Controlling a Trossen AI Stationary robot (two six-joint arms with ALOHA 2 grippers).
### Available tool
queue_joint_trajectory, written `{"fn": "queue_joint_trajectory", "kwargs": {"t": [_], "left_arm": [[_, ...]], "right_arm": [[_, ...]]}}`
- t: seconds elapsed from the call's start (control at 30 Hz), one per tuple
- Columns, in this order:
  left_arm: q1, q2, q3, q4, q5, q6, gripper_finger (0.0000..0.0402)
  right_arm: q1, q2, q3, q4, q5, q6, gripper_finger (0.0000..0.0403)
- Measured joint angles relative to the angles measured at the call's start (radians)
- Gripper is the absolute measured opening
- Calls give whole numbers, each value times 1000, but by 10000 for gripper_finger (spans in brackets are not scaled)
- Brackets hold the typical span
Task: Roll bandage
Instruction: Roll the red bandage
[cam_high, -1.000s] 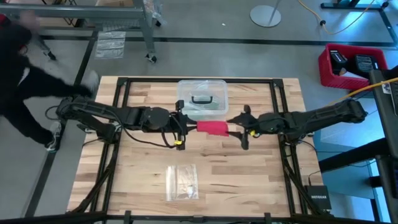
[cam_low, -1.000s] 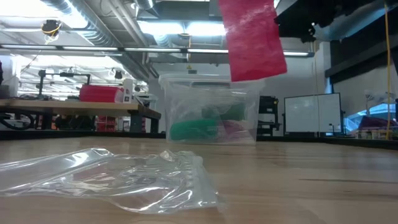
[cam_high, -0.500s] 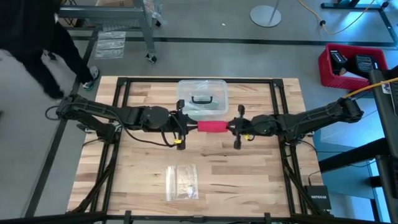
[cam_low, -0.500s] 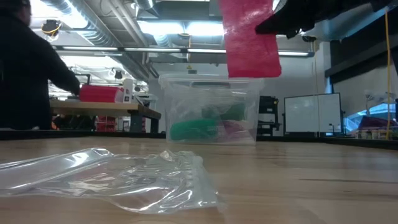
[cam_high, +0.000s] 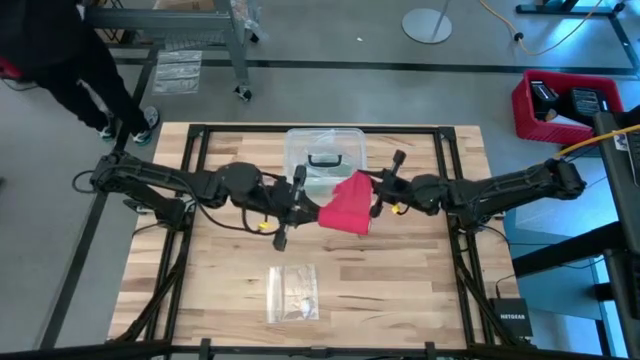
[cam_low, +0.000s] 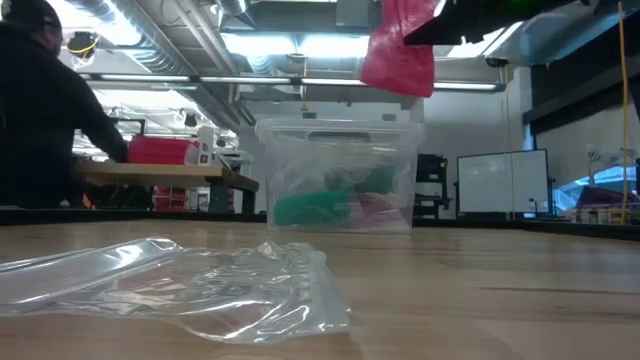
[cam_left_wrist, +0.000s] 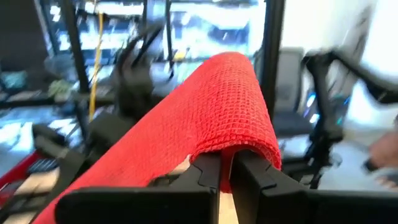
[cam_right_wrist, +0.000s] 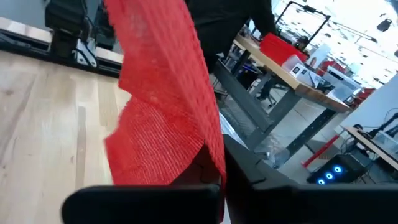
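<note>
**One word readable**

White letters that look like "NETGEAR" stand on a small black box (cam_high: 511, 321) at the lower right of the overhead frame, beside the table's edge. No other label, number or sign is legible anywhere.

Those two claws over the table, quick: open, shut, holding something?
Left gripper: shut on the red soft fabric bandage.
Right gripper: shut on the same bandage.

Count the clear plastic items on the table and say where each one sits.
2. The lidded box with a black handle sits at the far middle of the table; the flat bag lies near the front edge. Nothing else clear shows, though the arms may hide something.
</note>
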Motion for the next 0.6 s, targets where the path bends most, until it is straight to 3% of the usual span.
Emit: {"fn": "queue_joint_trajectory", "kwargs": {"t": [0.17, 0.43, 0.6], "left_arm": [[2, -1, 0, 73, 5, 1, 11], [31, -1, 0, -19, -262, 87, 11], [55, -2, 0, -44, -362, 126, 11]], "right_arm": [[-11, 3, 0, -12, -94, 61, 4], [-12, 3, 0, -46, -239, 299, 21], [-12, 3, -1, -52, -312, 397, 79]]}}
